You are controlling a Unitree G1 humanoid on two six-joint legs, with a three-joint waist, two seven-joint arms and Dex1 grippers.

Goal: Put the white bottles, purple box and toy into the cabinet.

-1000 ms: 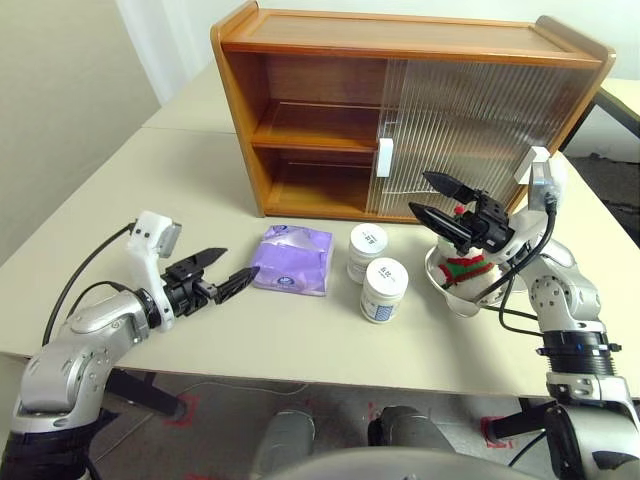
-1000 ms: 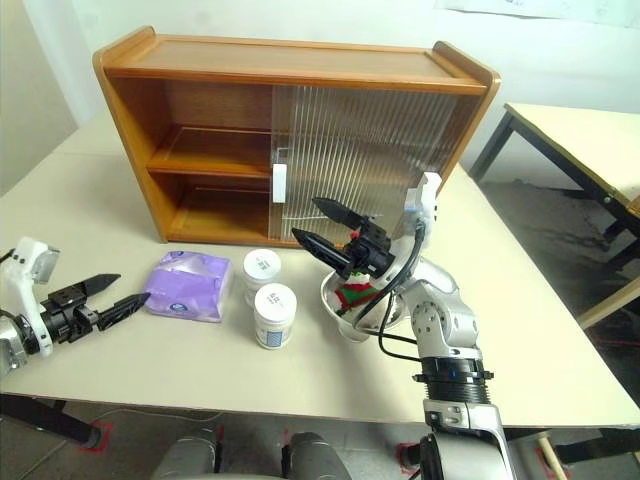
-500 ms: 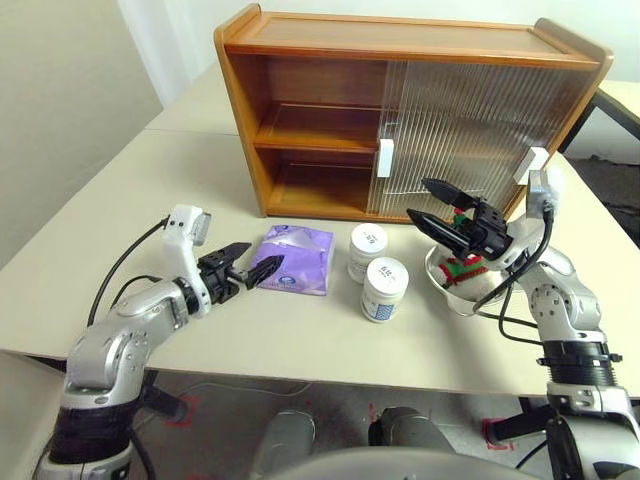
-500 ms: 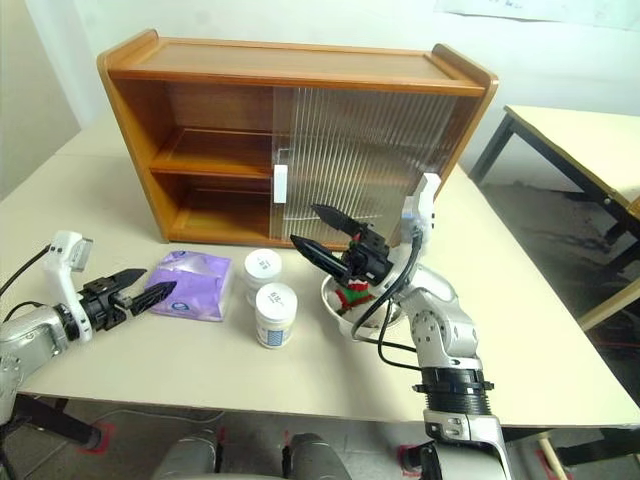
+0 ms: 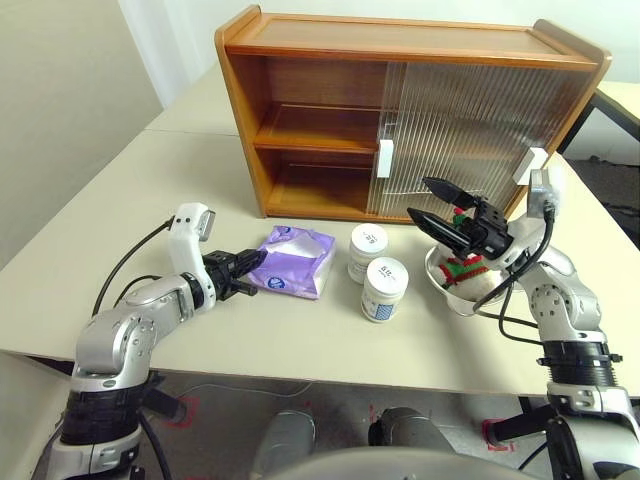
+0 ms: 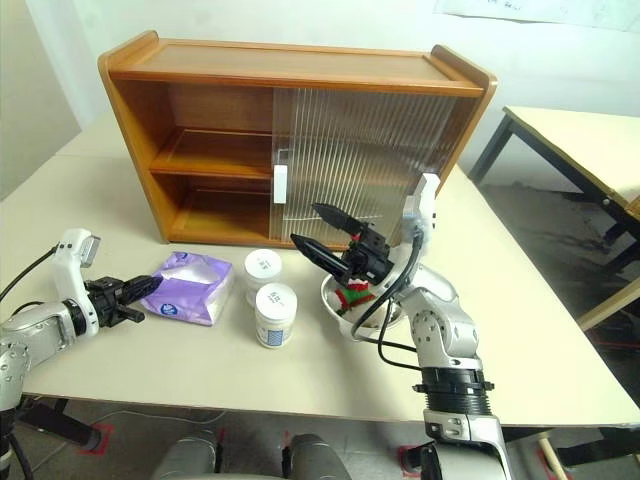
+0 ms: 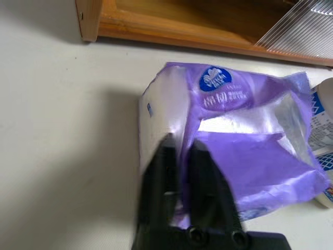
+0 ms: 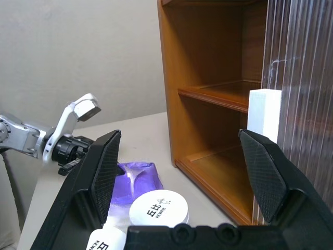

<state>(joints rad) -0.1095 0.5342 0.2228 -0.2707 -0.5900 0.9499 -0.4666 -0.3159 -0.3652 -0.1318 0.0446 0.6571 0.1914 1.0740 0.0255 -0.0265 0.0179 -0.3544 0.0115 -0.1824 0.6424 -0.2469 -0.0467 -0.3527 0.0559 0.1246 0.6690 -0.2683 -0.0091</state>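
The cabinet (image 5: 410, 110) stood at the table's (image 5: 120, 210) far edge, its open left shelves bare. A white bowl (image 5: 462, 290) near the right edge held the toy (image 5: 462, 268), half hidden. The left gripper (image 5: 243, 273) pinched the crumpled lilac purple box (image 5: 292, 274); two white bottles (image 5: 376, 271) stood beside it. The right gripper (image 5: 432, 204) hung wide open, holding nothing.

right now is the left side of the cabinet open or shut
Open: the cabinet shows both bare wooden shelves on its left side, with the ribbed sliding doors covering the right part.
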